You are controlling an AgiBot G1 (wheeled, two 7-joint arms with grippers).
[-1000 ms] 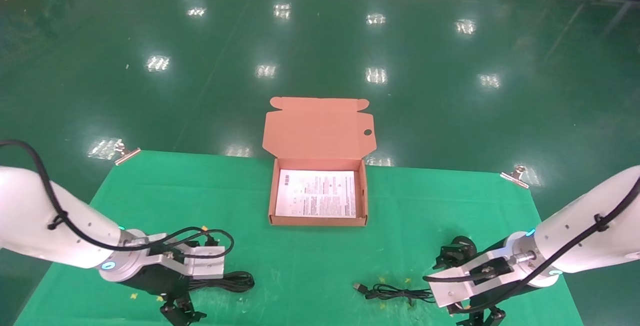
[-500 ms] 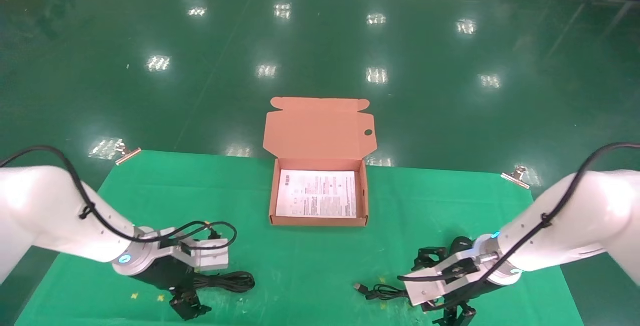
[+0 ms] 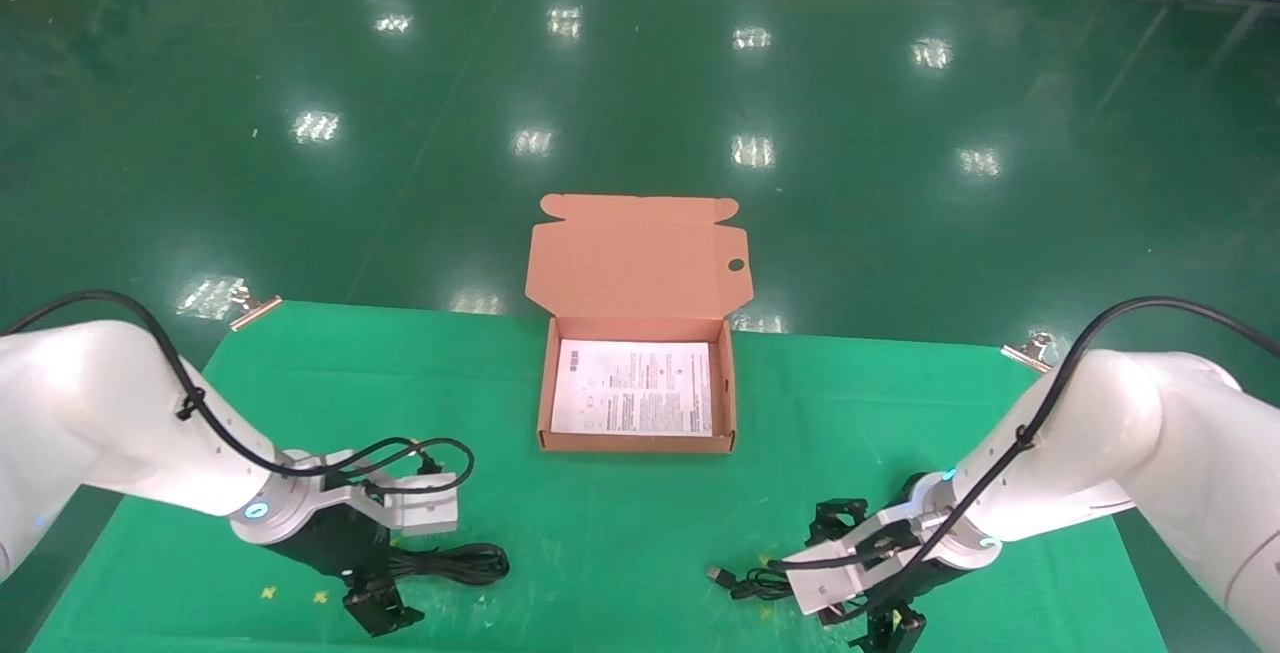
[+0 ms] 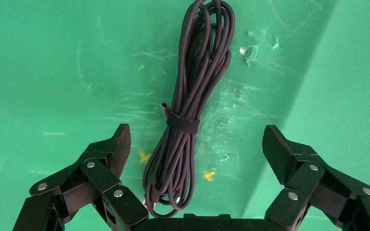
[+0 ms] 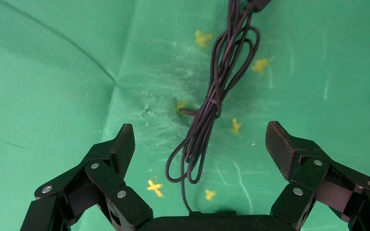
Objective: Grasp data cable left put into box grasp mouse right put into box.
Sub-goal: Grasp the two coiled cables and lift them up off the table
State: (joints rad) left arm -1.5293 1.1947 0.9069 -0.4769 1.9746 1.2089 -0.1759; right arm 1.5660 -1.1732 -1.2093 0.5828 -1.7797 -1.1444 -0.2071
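Observation:
The data cable (image 3: 455,563) lies as a black oval bundle on the green cloth at the front left. In the left wrist view the data cable (image 4: 190,120), tied with a strap, lies between the spread fingers of my open left gripper (image 4: 197,144), which hovers over it (image 3: 380,583). The mouse (image 3: 912,486) is mostly hidden behind my right arm. Its cord (image 3: 765,585) and USB plug (image 3: 716,573) lie to its left. My open right gripper (image 3: 862,573) is above the cord (image 5: 212,101), with the gripper (image 5: 200,144) empty. The box (image 3: 640,443) stands open at the centre, with only the leaflet (image 3: 632,388) inside.
The box lid (image 3: 640,258) stands up at the back. Metal clips (image 3: 255,311) (image 3: 1030,351) hold the cloth at the far corners. Yellow cross marks (image 5: 155,187) dot the cloth. The table's front edge is close under both grippers.
My right gripper has moved left, from beside the mouse to over its cord. My left gripper has shifted a little right over the data cable. Both stay open; nothing was picked up.

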